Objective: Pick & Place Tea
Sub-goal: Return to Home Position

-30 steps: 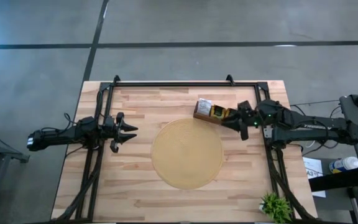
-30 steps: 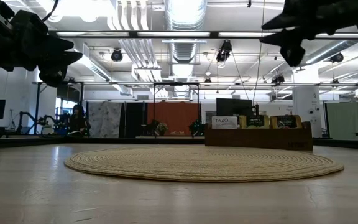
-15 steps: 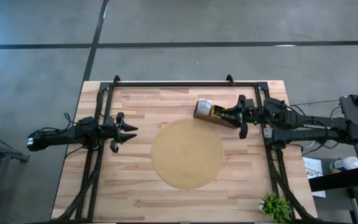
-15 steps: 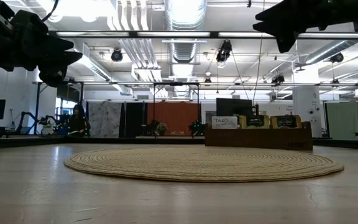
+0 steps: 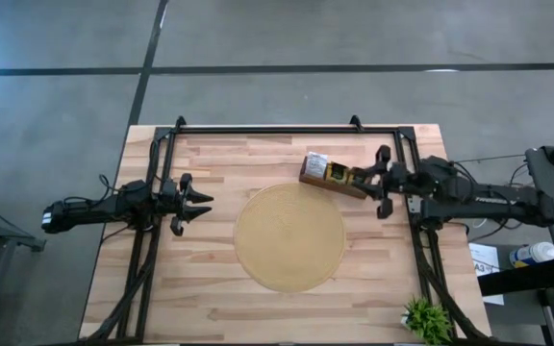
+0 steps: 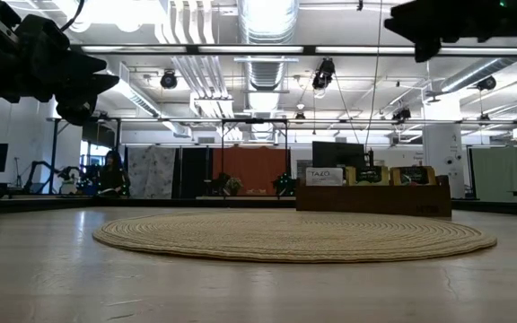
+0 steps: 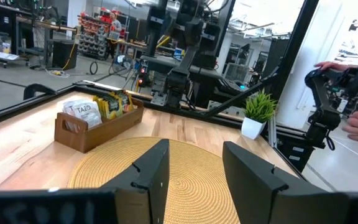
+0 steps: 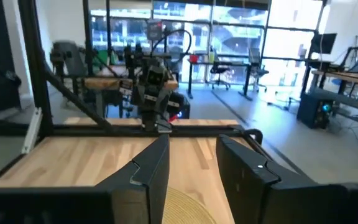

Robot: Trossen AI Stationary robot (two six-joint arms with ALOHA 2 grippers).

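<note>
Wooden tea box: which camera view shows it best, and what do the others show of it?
The left wrist view: the wooden box sits close, sachets standing inside. The high view shows it small by the mat; the low view shows only its side; the right wrist view misses it.

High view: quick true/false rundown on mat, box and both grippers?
The box holds sachets. True.
Sachets lie on the mat. False: none show on it.
The right gripper grips a sachet. False: it is open and empty, by the box's end.
The left gripper is open, left of the mat. True.
The plant stands in the box. False: it stands at a corner of the table, on the right arm's side.
</note>
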